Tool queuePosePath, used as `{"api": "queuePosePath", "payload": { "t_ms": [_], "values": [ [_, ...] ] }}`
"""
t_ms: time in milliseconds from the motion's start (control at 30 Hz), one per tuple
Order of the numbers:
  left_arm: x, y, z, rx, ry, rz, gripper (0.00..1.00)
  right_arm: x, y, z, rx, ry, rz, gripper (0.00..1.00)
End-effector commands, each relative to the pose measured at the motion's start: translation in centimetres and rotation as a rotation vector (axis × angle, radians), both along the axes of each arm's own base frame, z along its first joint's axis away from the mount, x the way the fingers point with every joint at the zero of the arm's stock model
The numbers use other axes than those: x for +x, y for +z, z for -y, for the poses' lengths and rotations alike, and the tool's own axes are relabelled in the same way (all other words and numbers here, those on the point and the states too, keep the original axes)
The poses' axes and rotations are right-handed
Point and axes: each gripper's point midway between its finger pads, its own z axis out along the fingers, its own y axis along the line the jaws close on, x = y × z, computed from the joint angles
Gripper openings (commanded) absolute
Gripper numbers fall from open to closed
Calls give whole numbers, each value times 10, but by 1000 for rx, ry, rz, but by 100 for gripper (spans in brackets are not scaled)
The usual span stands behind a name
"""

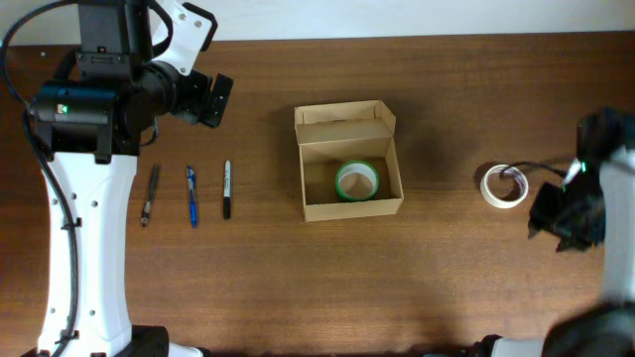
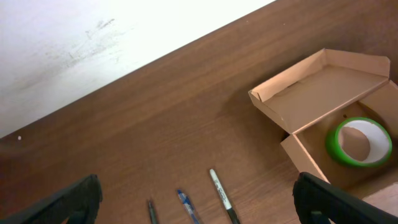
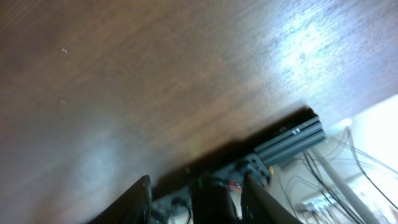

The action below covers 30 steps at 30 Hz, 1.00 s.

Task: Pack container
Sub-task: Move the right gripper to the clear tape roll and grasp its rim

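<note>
The container (image 1: 347,204) is a tan cardboard box at the table's middle, its flap lid open toward the far side. A green tape roll (image 1: 356,181) lies flat inside it. Both also show in the left wrist view, the box (image 2: 323,87) and the green roll (image 2: 359,141). A white tape roll (image 1: 504,185) lies on the table to the right of the box. My left gripper (image 1: 213,99) hovers at the far left, open and empty (image 2: 199,205). My right gripper (image 1: 561,223) is just right of the white roll, open and empty (image 3: 199,202), facing the table's edge.
Three pens lie side by side left of the box: a grey pen (image 1: 150,194), a blue pen (image 1: 191,195) and a black marker (image 1: 226,188). The marker (image 2: 221,193) and blue pen (image 2: 186,205) show below my left gripper. The right wrist view shows a black frame rail (image 3: 292,140) and cables beyond the table edge.
</note>
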Motion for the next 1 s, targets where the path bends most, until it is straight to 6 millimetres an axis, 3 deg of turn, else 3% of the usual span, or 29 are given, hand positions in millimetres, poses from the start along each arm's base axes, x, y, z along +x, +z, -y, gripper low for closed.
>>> {"api": "queuePosePath", "payload": {
  "t_ms": [0, 167, 433, 967],
  "values": [
    [-5, 11, 0, 10, -10, 31, 99, -9, 2, -4, -27, -50, 75, 44],
    [-6, 10, 0, 12, -11, 26, 99, 13, -13, 7, -103, -134, 233, 43],
    [-9, 7, -1, 13, -11, 8, 99, 67, -66, 32, -200, -110, 477, 49],
    [-9, 7, -1, 13, -11, 7, 99, 102, -152, 36, -128, -1, 391, 49]
  ]
}}
